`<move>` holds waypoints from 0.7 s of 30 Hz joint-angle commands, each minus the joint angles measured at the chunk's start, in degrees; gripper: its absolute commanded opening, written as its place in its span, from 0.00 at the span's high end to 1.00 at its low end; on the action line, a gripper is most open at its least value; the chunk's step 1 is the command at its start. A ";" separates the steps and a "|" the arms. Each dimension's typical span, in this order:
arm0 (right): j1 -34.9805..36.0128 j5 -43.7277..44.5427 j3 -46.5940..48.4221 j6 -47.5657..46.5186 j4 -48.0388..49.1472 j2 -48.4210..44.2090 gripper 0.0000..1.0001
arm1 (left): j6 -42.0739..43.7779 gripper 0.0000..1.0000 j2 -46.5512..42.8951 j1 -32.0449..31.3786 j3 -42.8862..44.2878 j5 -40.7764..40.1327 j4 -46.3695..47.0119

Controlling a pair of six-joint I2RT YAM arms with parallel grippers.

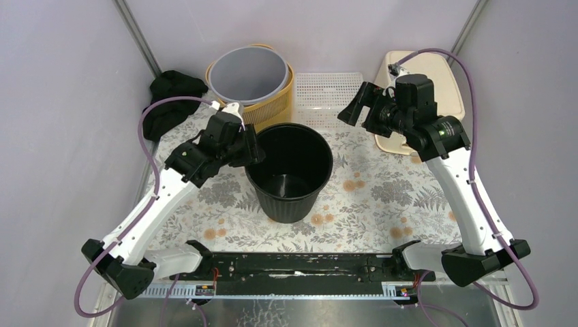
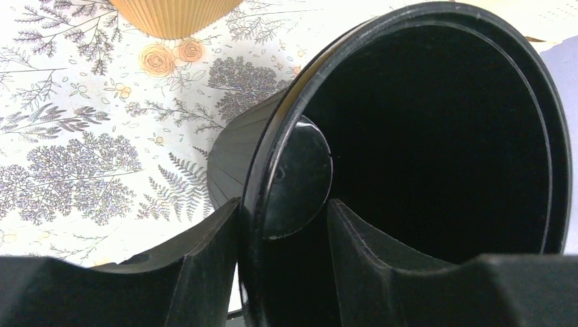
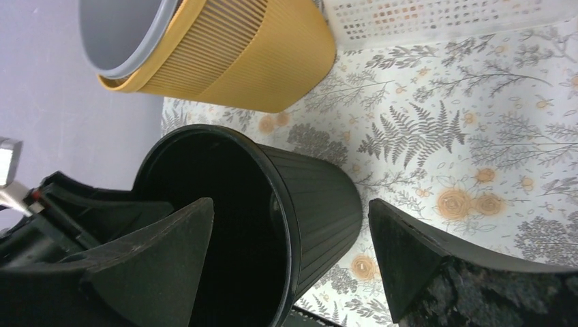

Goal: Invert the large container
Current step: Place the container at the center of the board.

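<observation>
Task not done. The black ribbed bin (image 1: 290, 178) stands upright on its base, mouth up, near the middle of the desk (image 1: 382, 197), slightly toward the left edge. No tilt shows in the top view.

The left pincer (image 1: 253, 155) straddles the bin's left rim, one finger outside the wall and one inside. In the left wrist view the inner finger looks clear of the wall, so the jaws read as parted around the rim rather than clamped. That gap is dark on dark, so this is not certain.

The right pincer (image 1: 351, 109) is released, jaws spread wide. It hangs over the far right part of the desk, well apart from the bin and holding nothing.

The yellow ribbed basket (image 1: 276, 102) with a grey tub (image 1: 247, 75) inside sits at the far edge, just behind the bin.

Left to do: secure the rim, tip the bin over, and set it down mouth on the desk.
</observation>
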 commanded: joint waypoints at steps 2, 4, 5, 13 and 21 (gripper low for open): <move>0.04 -6.39 2.27 1.41 0.91 -2.47 0.10 | -0.97 0.41 -1.79 -0.34 -4.15 0.63 7.00; 0.11 -9.37 2.77 1.86 1.41 -2.65 0.10 | -1.46 0.38 -2.25 -0.31 -5.83 2.17 9.19; 0.09 -10.93 3.10 2.07 1.78 -2.65 0.11 | -1.65 0.36 -2.44 -0.30 -6.45 2.73 9.92; 3.94 -16.13 4.22 4.60 4.56 -2.76 0.12 | -2.44 0.14 -4.61 -0.29 -7.68 7.06 16.16; 11.00 -12.45 5.91 5.51 3.76 -1.14 0.12 | -4.28 0.15 -3.77 -0.34 -10.87 10.40 22.81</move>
